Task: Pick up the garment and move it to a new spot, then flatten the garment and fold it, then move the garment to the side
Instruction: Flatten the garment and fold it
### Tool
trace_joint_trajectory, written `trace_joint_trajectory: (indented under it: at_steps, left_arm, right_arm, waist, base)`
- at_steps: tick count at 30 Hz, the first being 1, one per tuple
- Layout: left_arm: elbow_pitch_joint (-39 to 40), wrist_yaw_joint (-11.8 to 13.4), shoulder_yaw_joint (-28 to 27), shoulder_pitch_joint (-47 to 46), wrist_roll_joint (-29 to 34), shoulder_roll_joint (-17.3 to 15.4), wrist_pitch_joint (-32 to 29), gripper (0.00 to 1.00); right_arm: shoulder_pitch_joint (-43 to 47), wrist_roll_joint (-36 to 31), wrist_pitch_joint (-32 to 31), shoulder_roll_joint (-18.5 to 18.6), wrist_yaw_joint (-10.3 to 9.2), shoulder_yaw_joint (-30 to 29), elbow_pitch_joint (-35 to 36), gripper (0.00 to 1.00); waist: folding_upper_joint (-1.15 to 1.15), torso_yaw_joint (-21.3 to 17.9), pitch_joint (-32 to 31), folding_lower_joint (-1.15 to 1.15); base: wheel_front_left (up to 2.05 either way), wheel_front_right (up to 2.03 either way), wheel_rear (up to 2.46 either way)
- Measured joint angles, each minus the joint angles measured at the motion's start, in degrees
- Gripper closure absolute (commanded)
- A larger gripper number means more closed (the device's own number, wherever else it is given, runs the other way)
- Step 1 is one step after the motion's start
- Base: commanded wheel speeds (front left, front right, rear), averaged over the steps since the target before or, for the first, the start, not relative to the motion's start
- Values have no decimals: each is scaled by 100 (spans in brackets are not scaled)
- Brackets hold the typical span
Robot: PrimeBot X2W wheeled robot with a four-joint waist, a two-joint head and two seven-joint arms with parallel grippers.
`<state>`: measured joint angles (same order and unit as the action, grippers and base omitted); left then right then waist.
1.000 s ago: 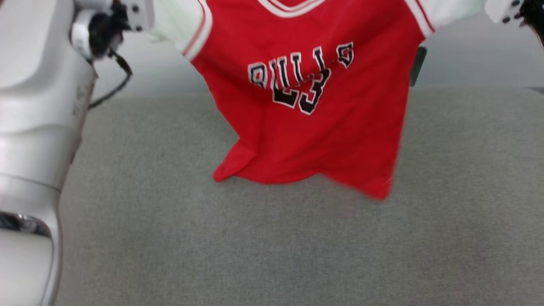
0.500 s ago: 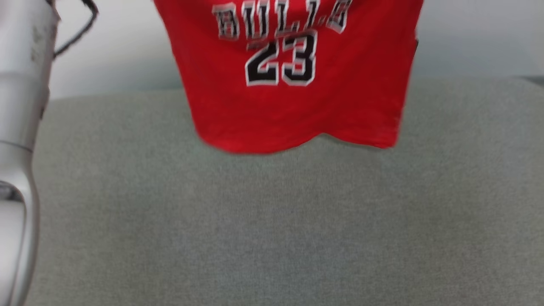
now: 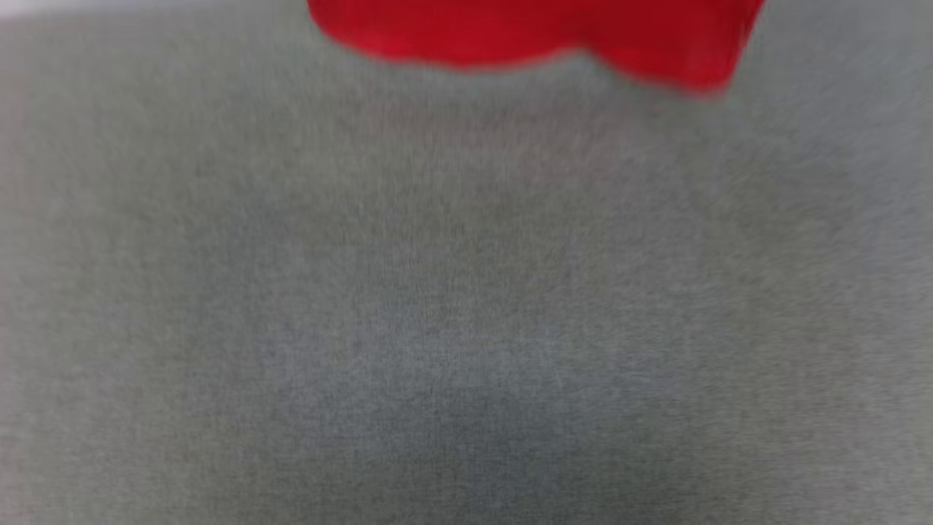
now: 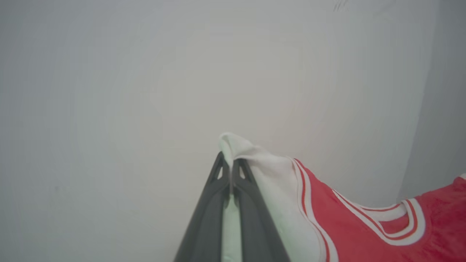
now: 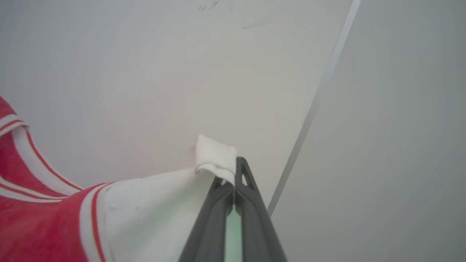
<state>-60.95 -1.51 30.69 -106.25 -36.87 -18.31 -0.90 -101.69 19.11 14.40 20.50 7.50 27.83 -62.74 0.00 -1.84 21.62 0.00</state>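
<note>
Left end effector (image 4: 231, 165) is pinched tight on one white sleeve (image 4: 269, 182) of the garment (image 4: 327, 218), right end effector (image 5: 233, 171) likewise on the other sleeve (image 5: 156, 203); the garment hangs between them, red hem above the grey worktop (image 3: 466, 292)

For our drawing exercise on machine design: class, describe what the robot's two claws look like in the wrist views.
The left claw has two long, dark grey fingers that taper to narrow tips, each with a small triangular cut-out near the tip. The right claw looks the same: slim, matte, dark grey.
</note>
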Motion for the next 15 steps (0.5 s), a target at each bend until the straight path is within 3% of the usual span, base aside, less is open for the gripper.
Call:
trace_joint_trajectory:
  at_steps: [7,15]
  left_arm:
    - [-145,-148,-88,-653,4,129,777,100]
    - [-603,-394,-107,-522,-147,281,1111,100]
  right_arm:
    - [-330,-1223,73,102,0,-968,614,100]
    - [363,-2022,71,-320,0,-1639,1056,100]
  waist:
    - [0,185,861,0]
    - [0,600,1457,0]
  base:
    - [0,0,0]
    - [0,0,0]
